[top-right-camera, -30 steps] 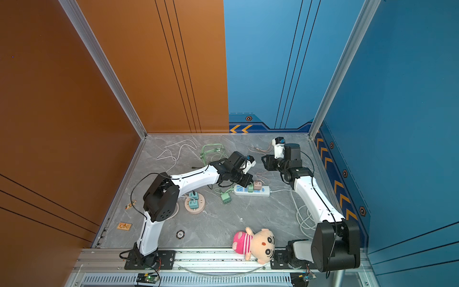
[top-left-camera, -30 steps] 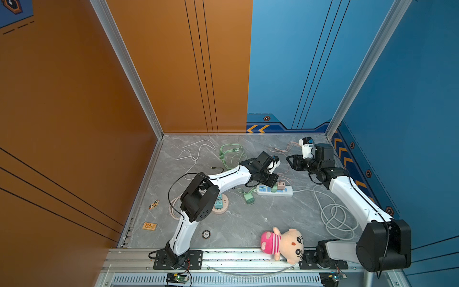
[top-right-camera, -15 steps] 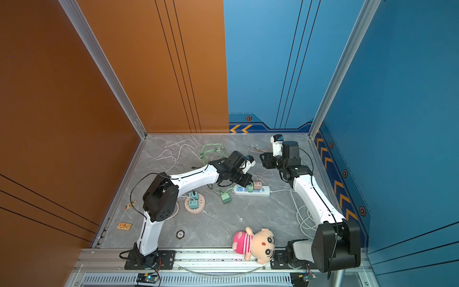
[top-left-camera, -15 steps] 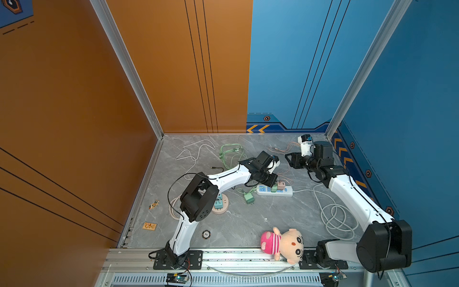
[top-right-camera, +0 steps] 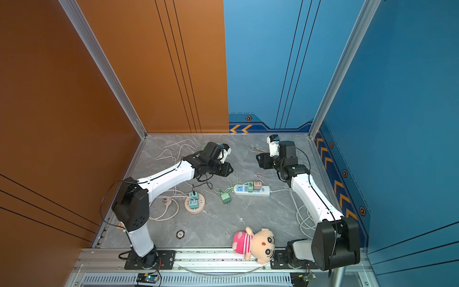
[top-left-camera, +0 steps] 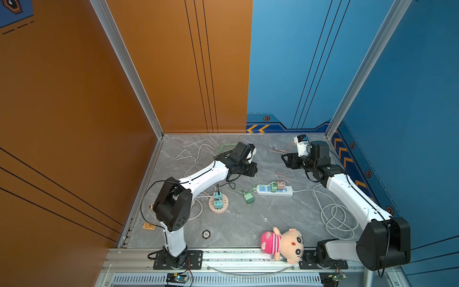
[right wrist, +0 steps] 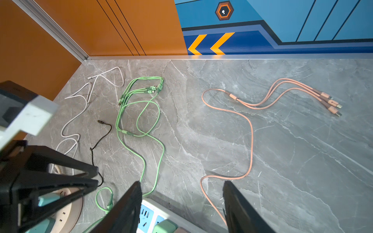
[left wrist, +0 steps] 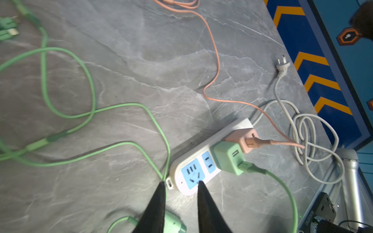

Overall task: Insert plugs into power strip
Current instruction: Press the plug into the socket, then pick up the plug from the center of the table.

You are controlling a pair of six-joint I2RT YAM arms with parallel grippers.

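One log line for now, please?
strip: green plug, pink plug in | loose green plug: out | left hand: open | right hand: open

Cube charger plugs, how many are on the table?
5. Near teal plug and far teal plug sit in the round socket base; green plug and pink plug in the white strip; loose green plug lies beside it.

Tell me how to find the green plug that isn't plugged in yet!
Find the long white power strip in the middle of the grey tabletop. Just off its blue-socket end, a mint green plug lies loose on the surface. Unlike the other green plug and the pink plug standing in the strip, it rests on its side with prongs bare.
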